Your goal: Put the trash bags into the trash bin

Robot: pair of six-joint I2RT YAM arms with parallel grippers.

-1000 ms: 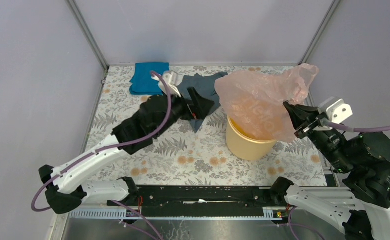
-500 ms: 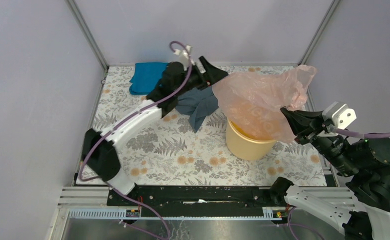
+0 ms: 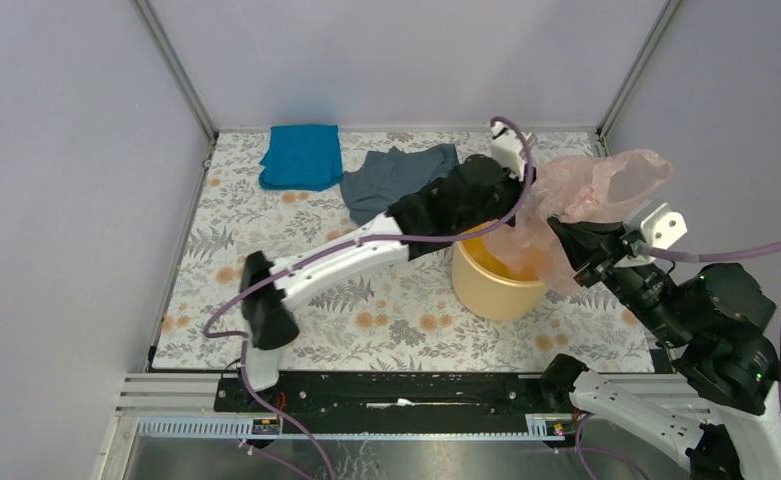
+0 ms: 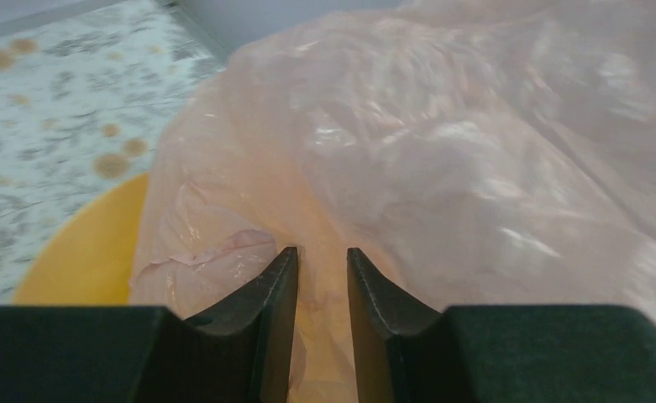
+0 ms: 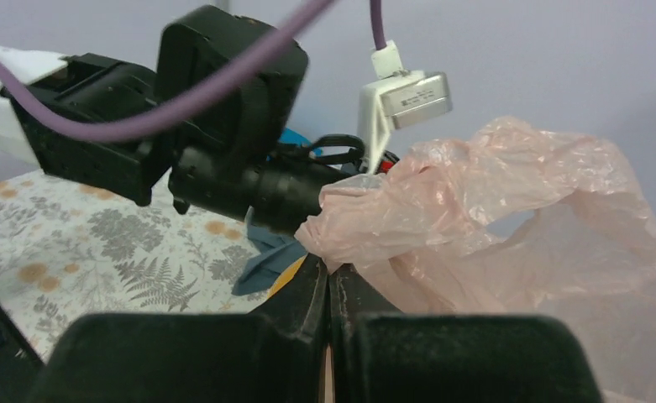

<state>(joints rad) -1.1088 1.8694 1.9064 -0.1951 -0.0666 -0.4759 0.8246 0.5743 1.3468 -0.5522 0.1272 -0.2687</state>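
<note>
Pink trash bag hanging into yellow bin, right gripper pinching it, left gripper narrowly parted.

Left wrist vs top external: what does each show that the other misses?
Only left wrist: the narrow gap between the left fingers, with the trash bag billowed just beyond their tips and the trash bin under it.
Only top external: the right fingers gripping the bag's edge, the grey garment and blue cloth at the far side, and most of both arms.
Both: the pink bag at the yellow bin's mouth, and the floral table.
</note>
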